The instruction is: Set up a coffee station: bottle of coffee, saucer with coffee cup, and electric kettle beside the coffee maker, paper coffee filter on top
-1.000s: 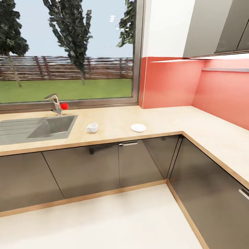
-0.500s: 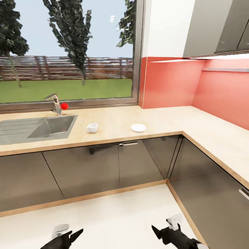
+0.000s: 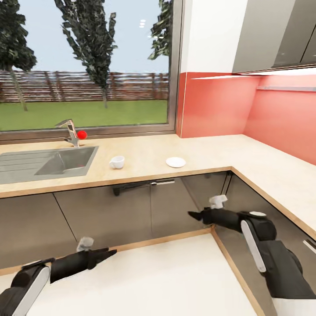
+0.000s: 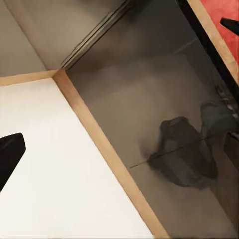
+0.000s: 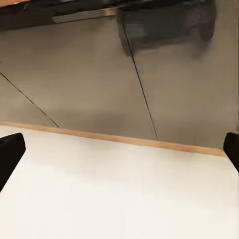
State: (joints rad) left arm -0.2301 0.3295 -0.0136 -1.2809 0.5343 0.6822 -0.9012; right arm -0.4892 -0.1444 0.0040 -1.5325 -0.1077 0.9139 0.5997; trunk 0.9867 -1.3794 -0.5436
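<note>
The small white coffee cup (image 3: 116, 162) stands on the light wood kitchen countertop (image 3: 206, 153), just right of the sink. A flat white saucer (image 3: 175, 162) lies apart from it, further right near the front edge. My left gripper (image 3: 107, 253) hangs low over the floor at the left, open and holding nothing. My right gripper (image 3: 193, 214) is higher, in front of the grey cabinet corner, open and holding nothing. In the right wrist view its two dark fingertips (image 5: 10, 154) stand far apart. The coffee maker, bottle of coffee and electric kettle are out of view.
A steel sink (image 3: 48, 162) with a tap (image 3: 70, 131) and a red ball (image 3: 81, 134) sits at the left under the window. The counter turns a corner and runs along the right wall (image 3: 281, 175). Grey cabinet fronts (image 3: 131, 210) face the pale floor (image 3: 153, 281).
Both arms have come up from the bottom edge into the picture. The right gripper has climbed to the cabinet corner and the left has risen at the left. Cup and saucer have not moved.
</note>
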